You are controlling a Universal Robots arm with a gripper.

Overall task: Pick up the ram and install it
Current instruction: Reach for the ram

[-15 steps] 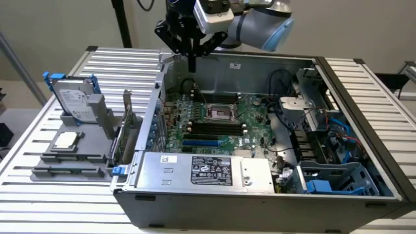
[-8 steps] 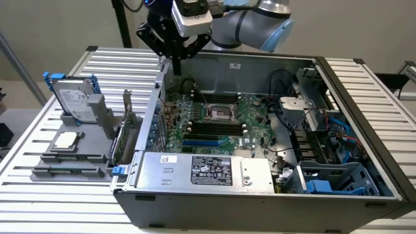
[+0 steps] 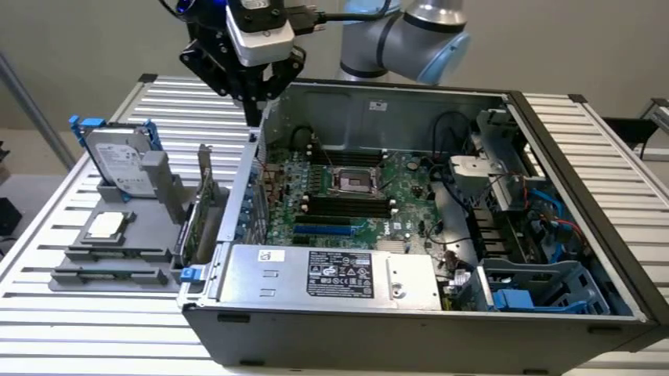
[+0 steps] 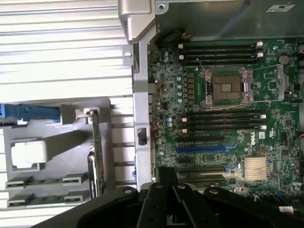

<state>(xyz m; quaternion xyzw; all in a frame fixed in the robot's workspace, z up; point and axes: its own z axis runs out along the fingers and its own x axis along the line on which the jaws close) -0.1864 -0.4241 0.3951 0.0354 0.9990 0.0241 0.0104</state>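
Black gripper (image 3: 254, 110) is seen pinched together, nothing held, above the open grey computer case (image 3: 313, 337). Thin green ram stick (image 3: 113, 254) looks parked in the grey rack (image 3: 131, 235), at its 8 o'clock, well apart.

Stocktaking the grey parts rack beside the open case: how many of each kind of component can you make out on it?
Hard drive: 1
Processor chip: 1
Green circuit card: 1
Total: 3
Two low slots: contents unclear.
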